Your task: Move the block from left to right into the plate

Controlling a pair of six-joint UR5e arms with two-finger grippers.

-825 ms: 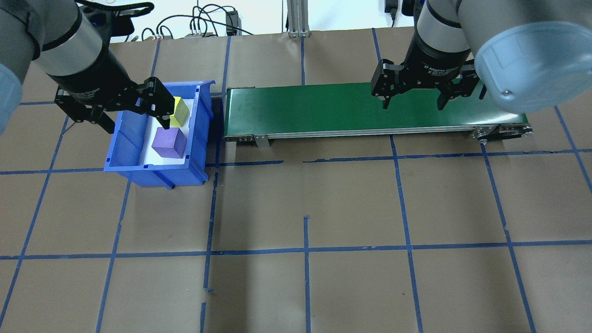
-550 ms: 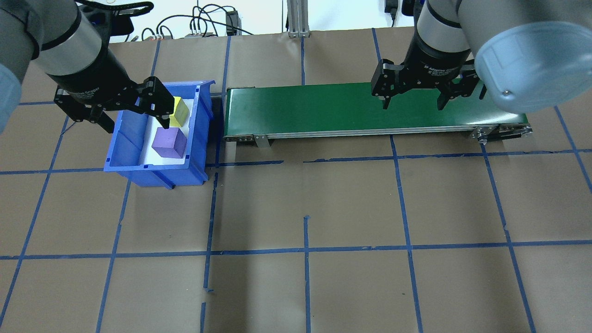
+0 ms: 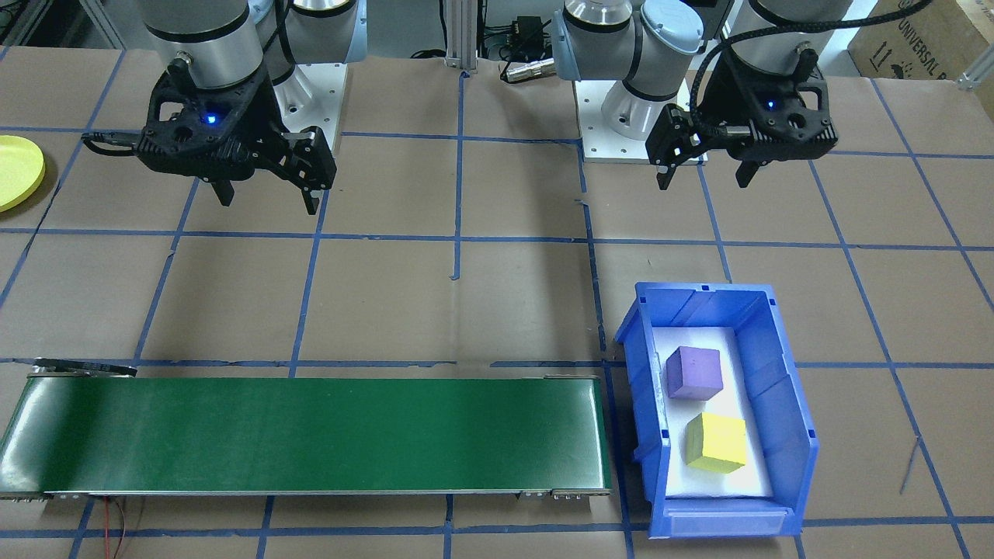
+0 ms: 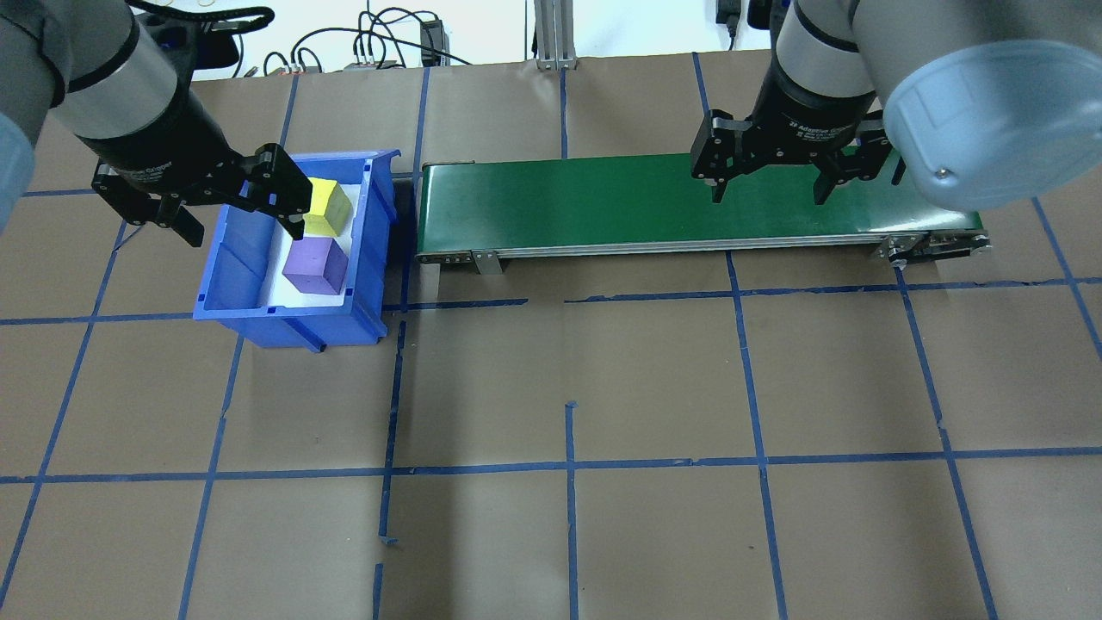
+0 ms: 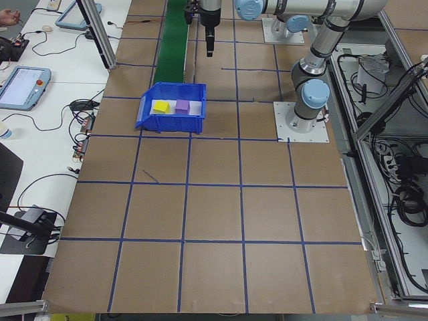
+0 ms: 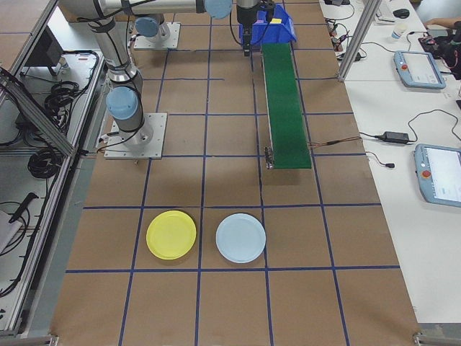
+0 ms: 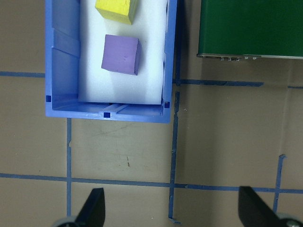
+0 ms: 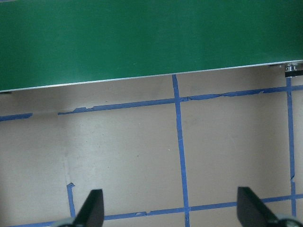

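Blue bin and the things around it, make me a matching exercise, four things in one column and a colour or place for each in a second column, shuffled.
Things:
1. conveyor belt
2. block nearer the robot in the blue bin
3. block farther from the robot in the bin
4. plate beside the pale blue plate

Descriptions:
A. purple
B. yellow cube
C. green
D. yellow, round

Pairs: 1-C, 2-A, 3-B, 4-D

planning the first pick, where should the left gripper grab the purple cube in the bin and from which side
Probably from straight above, closing on two opposite flat side faces of the purple cube. It sits flat on the white liner of the blue bin, whose tall walls block any sideways approach. The yellow cube lies apart from it, so fingers should fit. The left gripper is open.
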